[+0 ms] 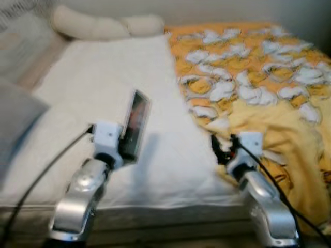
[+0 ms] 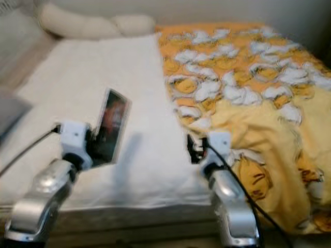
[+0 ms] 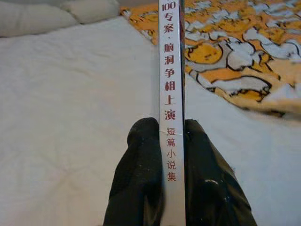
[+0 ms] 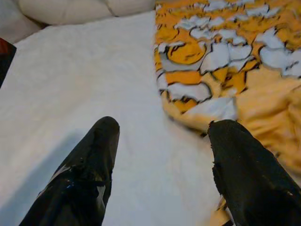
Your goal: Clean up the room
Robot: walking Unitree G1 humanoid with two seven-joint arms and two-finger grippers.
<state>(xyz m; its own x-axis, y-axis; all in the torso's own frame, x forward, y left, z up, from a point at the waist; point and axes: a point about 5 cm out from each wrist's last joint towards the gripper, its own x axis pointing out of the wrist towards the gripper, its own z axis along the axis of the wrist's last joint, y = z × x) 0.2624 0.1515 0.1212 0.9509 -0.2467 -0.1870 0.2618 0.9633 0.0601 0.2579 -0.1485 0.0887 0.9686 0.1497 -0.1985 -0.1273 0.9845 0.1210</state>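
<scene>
Left gripper [image 3: 171, 141] is clamped on a thin book [image 1: 135, 125], holding it upright on edge above the white sheet [image 1: 103, 93] at the near bed edge. Right gripper [image 4: 162, 141] is spread wide, holding nothing, over the yellow blanket's [image 1: 258, 77] edge; pillows [image 1: 103, 25] lie farthest.

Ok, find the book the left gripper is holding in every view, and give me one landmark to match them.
Left eye view: book upright in the left gripper, over the white sheet.
Right eye view: book, left of centre.
Left wrist view: its spine runs up the centre, clamped between the black fingers.
Right wrist view: a dark corner at one edge, probably the book.
Shared landmark: the orange patterned blanket.
</scene>
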